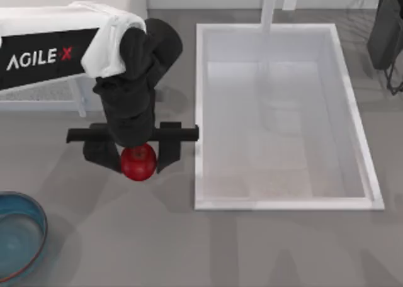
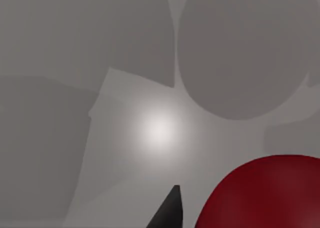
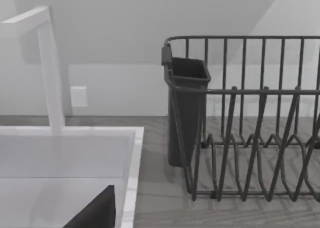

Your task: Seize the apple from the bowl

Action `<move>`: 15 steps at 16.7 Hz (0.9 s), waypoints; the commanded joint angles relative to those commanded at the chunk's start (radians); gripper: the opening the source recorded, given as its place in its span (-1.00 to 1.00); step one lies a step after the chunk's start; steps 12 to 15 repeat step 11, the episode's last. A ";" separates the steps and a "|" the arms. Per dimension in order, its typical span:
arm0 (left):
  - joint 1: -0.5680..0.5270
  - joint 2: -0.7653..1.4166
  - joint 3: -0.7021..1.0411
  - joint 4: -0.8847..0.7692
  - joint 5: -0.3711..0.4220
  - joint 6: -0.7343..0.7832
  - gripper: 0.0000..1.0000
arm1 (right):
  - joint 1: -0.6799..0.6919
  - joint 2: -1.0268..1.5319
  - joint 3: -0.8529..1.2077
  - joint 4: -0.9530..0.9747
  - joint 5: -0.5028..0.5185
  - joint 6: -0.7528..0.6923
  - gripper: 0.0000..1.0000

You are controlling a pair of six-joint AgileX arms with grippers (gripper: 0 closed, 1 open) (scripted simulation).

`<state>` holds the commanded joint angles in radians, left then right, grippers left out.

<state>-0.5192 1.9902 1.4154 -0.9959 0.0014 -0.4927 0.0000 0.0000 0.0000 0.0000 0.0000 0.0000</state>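
Note:
A glossy red apple point(image 1: 138, 163) sits between the two black fingers of my left gripper point(image 1: 137, 161), which is shut on it above the grey counter, just left of the sink. In the left wrist view the apple point(image 2: 265, 193) is close up, with one dark fingertip point(image 2: 170, 210) beside it. The blue-teal bowl point(image 1: 22, 233) with its reddish-brown rim lies at the front left corner, apart from the apple, and nothing shows inside it. My right arm point(image 1: 385, 29) is out of the top view.
A white rectangular sink point(image 1: 200, 111) takes up the middle right, with a faucet point(image 1: 271, 7) at its back edge. In the right wrist view a dark wire dish rack point(image 3: 250, 138) with a cutlery cup point(image 3: 187, 108) stands right of the sink point(image 3: 131, 153).

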 joint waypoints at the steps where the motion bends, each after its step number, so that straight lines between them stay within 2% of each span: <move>1: 0.000 0.000 0.000 0.000 0.000 0.000 0.36 | 0.000 0.000 0.000 0.000 0.000 0.000 1.00; 5: 0.000 0.000 0.000 0.000 0.000 0.000 0.96 | 0.000 0.000 0.000 0.000 0.000 0.000 1.00; 15: 0.000 0.000 0.000 0.000 0.000 0.000 1.00 | 0.000 0.000 0.000 0.000 0.000 0.000 1.00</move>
